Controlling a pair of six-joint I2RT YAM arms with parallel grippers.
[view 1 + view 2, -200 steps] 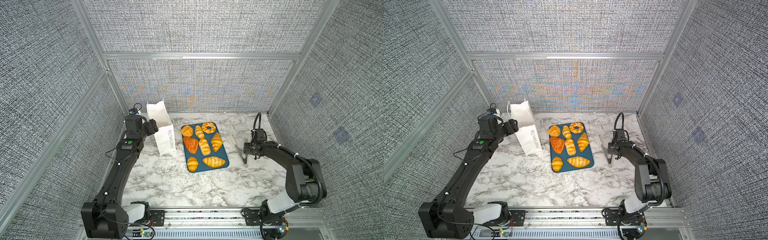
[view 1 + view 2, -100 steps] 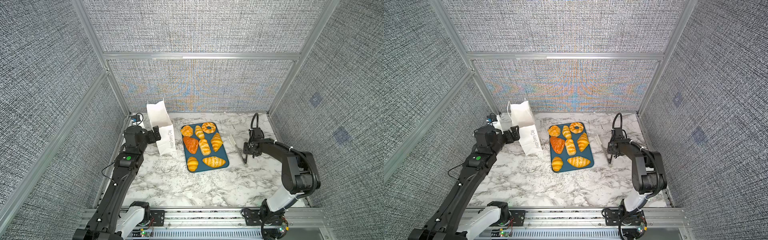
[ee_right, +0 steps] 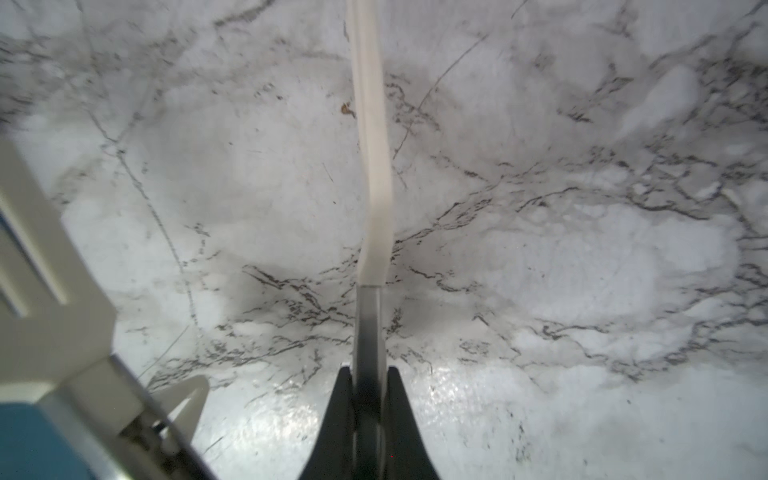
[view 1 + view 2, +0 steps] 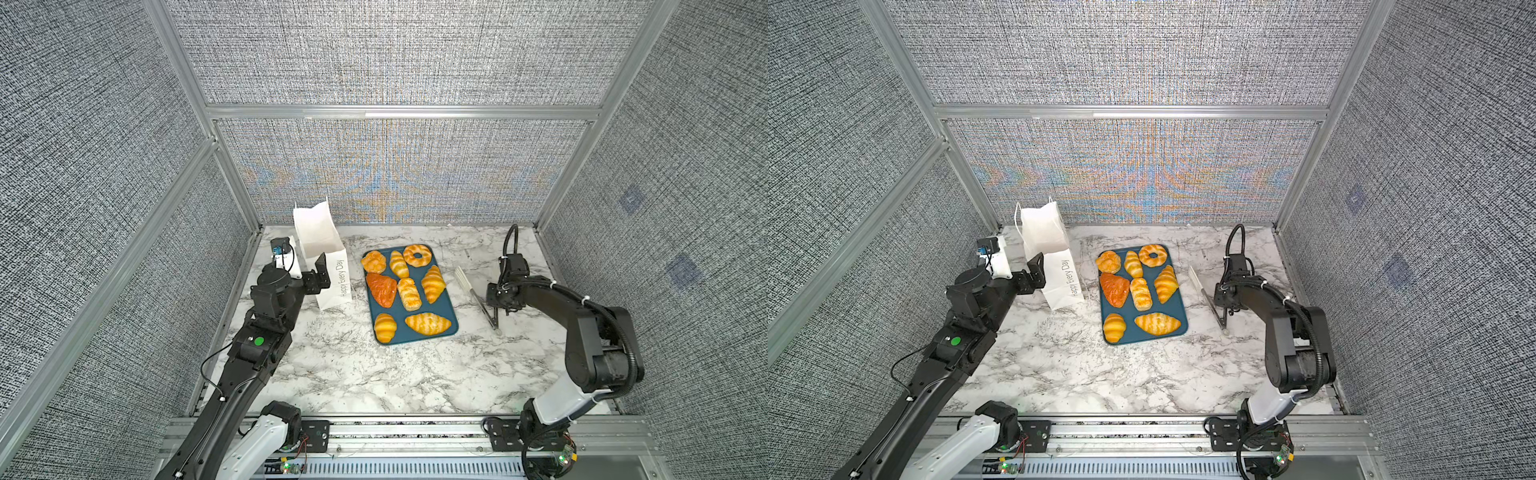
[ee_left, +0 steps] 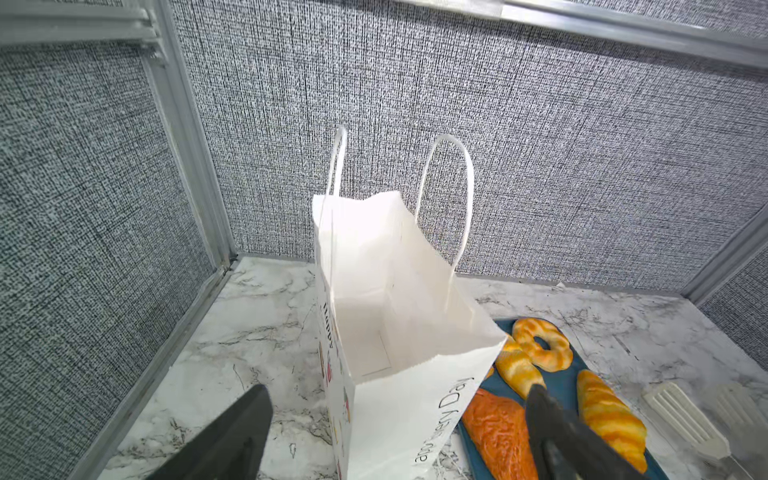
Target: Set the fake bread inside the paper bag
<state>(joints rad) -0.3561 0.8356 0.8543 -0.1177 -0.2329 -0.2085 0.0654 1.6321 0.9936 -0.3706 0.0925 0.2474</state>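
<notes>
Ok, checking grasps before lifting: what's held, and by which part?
The right gripper grips the tongs by a grey metal arm, behind its white head. The left gripper holds nothing.

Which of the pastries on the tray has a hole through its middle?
The ring-shaped pastry at the far right corner of the tray in both top views; every other piece there is solid, with no hole.

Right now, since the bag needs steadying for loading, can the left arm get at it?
Probably yes: the left end effector is open right beside the bag, jaws toward it, with nothing in between.
</notes>
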